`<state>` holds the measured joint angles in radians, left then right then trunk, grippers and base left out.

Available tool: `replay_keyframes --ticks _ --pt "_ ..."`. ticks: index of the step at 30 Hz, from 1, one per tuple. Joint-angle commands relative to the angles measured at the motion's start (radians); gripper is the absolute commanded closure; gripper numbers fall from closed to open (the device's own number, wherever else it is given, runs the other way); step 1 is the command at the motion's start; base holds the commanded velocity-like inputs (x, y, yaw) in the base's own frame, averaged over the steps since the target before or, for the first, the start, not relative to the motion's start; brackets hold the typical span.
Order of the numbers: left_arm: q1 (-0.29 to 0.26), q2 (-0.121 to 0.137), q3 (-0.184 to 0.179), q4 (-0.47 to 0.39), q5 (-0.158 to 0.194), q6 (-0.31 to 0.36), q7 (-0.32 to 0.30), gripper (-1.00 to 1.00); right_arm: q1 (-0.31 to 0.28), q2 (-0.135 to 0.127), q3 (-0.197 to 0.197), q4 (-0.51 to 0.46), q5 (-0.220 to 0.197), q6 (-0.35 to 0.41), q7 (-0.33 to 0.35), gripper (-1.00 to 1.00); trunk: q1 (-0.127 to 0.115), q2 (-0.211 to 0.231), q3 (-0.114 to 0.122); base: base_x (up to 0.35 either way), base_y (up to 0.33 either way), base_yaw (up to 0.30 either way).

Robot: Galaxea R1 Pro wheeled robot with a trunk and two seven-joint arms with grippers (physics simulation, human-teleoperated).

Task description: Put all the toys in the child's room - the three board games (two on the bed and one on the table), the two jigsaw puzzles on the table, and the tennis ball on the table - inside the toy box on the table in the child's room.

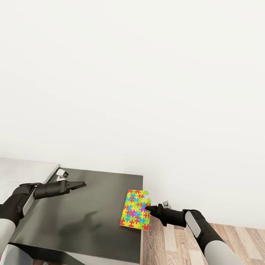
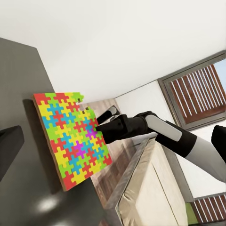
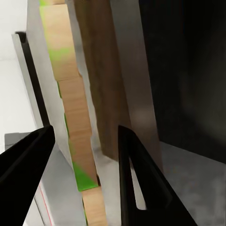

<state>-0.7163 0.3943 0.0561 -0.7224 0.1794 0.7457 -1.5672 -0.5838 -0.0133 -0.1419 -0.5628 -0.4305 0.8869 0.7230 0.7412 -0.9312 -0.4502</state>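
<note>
One jigsaw puzzle (image 1: 135, 209), a flat multicoloured slab, sits at the right edge of the dark grey-topped side unit (image 1: 92, 221) and overhangs it slightly. My right gripper (image 1: 150, 209) reaches in from the right and is shut on the puzzle's right edge. In the left wrist view the puzzle (image 2: 73, 136) looks tilted up off the dark top, with the right gripper (image 2: 100, 132) on its far edge. In the right wrist view the puzzle's tan edge (image 3: 75, 122) runs between the two fingers. My left gripper (image 1: 81, 184) hovers open over the unit's back left. The toy box is out of view.
A corner of the pale table top (image 1: 22, 171) adjoins the dark unit on the left. A white wall rises behind both. Wood-plank floor (image 1: 176, 243) lies to the right of the unit. The left wrist view catches the beige bed (image 2: 150, 193) and a shuttered window (image 2: 197, 94).
</note>
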Motion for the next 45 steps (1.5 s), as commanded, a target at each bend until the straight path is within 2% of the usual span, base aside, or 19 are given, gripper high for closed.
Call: replay_keyframes --ticks 1,6,14,23,36,40,45 --pt "0.000 0.001 0.001 -0.001 0.000 0.011 -0.004 -1.00 -0.001 0.000 -0.004 0.000 0.003 0.004 0.005 1.00 0.000 -0.001 -0.001 0.000 0.000 0.000" --pt "0.000 0.002 0.002 -0.004 -0.001 0.014 -0.004 -1.00 -0.001 -0.002 -0.004 -0.001 0.003 0.003 0.013 1.00 -0.011 0.020 0.011 0.000 0.000 0.000" --pt "0.000 0.007 -0.007 -0.045 0.000 0.016 -0.004 -1.00 0.001 -0.007 -0.022 -0.003 0.005 -0.011 0.119 1.00 -0.042 0.076 0.048 0.000 0.000 0.000" --pt "0.001 0.005 -0.010 -0.061 0.000 0.017 -0.004 -1.00 0.001 -0.011 -0.024 -0.002 0.004 -0.013 0.132 1.00 -0.077 0.139 0.091 -0.071 0.000 0.000" --pt "0.001 0.003 -0.010 -0.062 -0.001 0.018 -0.004 -1.00 0.000 -0.014 -0.026 -0.003 0.004 -0.022 0.139 1.00 -0.126 0.230 0.134 -0.073 0.000 0.000" --pt "0.001 0.003 -0.010 -0.062 -0.001 0.018 -0.004 -1.00 -0.001 -0.015 -0.033 -0.003 0.005 -0.047 0.193 1.00 -0.142 0.258 0.152 -0.001 0.000 -0.061" --pt "0.001 0.003 -0.010 -0.062 -0.001 0.018 -0.004 -1.00 -0.001 -0.016 -0.036 -0.003 0.005 -0.054 0.223 1.00 -0.161 0.293 0.175 0.000 0.000 -0.094"
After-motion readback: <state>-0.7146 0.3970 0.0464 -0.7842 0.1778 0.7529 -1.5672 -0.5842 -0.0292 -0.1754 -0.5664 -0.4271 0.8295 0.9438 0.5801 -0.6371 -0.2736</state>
